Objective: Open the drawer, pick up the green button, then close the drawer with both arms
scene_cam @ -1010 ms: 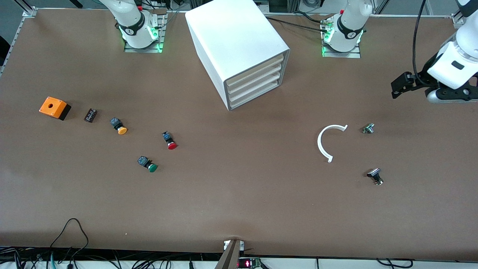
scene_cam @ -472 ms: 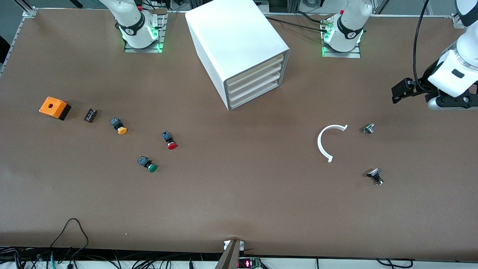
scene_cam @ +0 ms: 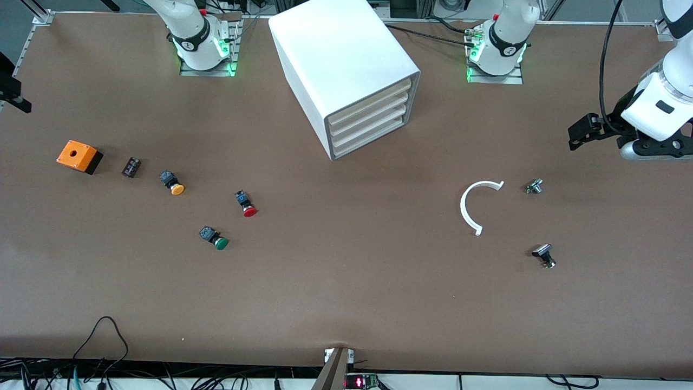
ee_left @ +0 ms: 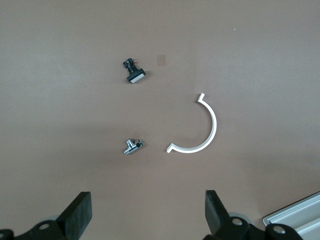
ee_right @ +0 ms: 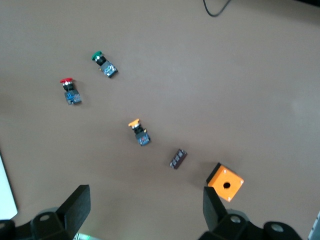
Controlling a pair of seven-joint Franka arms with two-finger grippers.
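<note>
Over the left arm's end of the counter, the left tool [scene_cam: 578, 132] has barely drifted in the last second, jaws spread and empty; the right tool [ee_right: 145, 212], also spread, hangs over the orange box end. The drawer [scene_cam: 369, 140] looks shut, and the green button [scene_cam: 215, 239] sits out around 7 o'clock from the cabinet [scene_cam: 344, 65], so nothing's really started yet.

Drawer shut, green button lying out on the table.

The wide, shallow white plastic drawer [scene_cam: 370, 139], lowest of four in the white boxy cabinet [scene_cam: 341, 59], sits pushed fully in, its front flush with the three above. The small push button [scene_cam: 214, 238] with a round green mushroom cap and dark body lies on its side on the brown tabletop, nearer the front camera than the cabinet, toward the right arm's end.
</note>
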